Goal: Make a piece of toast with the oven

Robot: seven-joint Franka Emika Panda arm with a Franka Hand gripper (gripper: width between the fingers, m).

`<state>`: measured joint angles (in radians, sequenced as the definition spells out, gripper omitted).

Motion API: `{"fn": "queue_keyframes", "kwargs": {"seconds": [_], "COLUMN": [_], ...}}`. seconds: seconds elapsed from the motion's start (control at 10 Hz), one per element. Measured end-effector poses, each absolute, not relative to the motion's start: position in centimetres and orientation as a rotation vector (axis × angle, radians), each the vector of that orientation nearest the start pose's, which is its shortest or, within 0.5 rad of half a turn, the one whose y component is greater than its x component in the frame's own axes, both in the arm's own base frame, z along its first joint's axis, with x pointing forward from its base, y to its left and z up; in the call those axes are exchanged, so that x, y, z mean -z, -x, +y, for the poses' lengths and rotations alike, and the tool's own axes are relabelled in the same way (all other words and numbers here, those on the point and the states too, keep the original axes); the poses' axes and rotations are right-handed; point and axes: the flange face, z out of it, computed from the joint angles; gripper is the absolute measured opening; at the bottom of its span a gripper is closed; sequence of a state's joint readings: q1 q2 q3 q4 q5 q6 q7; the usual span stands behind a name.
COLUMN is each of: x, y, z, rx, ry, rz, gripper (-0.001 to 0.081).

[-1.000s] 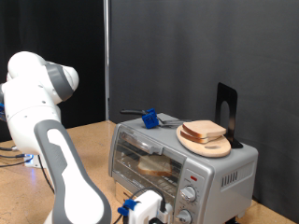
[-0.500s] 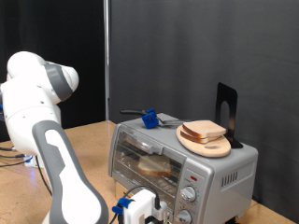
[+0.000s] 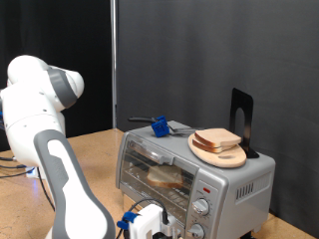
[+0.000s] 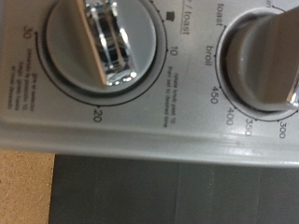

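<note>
The silver oven [image 3: 239,184] stands at the exterior view's right with its glass door shut. Through the glass a piece of toast [image 3: 167,177] lies on the wire rack. Two more slices rest stacked on a round wooden plate [image 3: 231,157] on the oven's top. My gripper [image 3: 143,223] hangs low at the oven's front, close to its two knobs [image 3: 199,208]; its fingers do not show clearly. The wrist view is filled by the timer knob [image 4: 103,42] and the temperature knob [image 4: 266,61], seen from very near, with no fingers in the picture.
A blue-handled tool [image 3: 159,125] and a black stand [image 3: 241,119] sit on the oven's top. A small red light [image 3: 206,187] shows above the knobs. The white arm [image 3: 55,149] fills the exterior view's left over the wooden table [image 3: 95,149].
The gripper has shifted slightly down and towards the exterior view's left in front of the knobs. The oven and all three slices have not moved.
</note>
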<state>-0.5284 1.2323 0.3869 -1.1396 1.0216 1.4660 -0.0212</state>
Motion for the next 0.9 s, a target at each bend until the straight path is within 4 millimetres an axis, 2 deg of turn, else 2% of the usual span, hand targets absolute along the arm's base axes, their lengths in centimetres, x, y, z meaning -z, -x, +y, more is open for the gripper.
{"fn": "queue_keyframes", "kwargs": {"seconds": [0.2, 0.3, 0.4, 0.5, 0.6, 0.7, 0.8, 0.9], "x": [-11.3, -11.2, -11.2, -11.2, -11.2, -11.4, -11.9, -12.3], "y": [-69.0, -69.1, -69.0, -69.0, -69.0, -68.8, -68.3, -67.8], "z": [-8.3, -8.3, -8.2, -8.2, -8.2, -8.4, -8.9, -9.9], "rx": [-0.580, -0.575, -0.574, -0.574, -0.579, -0.592, -0.610, -0.624], "ry": [1.503, 1.505, 1.505, 1.505, 1.501, 1.491, 1.472, 1.450], "rz": [0.489, 0.487, 0.486, 0.486, 0.480, 0.466, 0.441, 0.420], "gripper": [0.0000, 0.0109, 0.0109, 0.0292, 0.0292, 0.0429, 0.0609, 0.0609]}}
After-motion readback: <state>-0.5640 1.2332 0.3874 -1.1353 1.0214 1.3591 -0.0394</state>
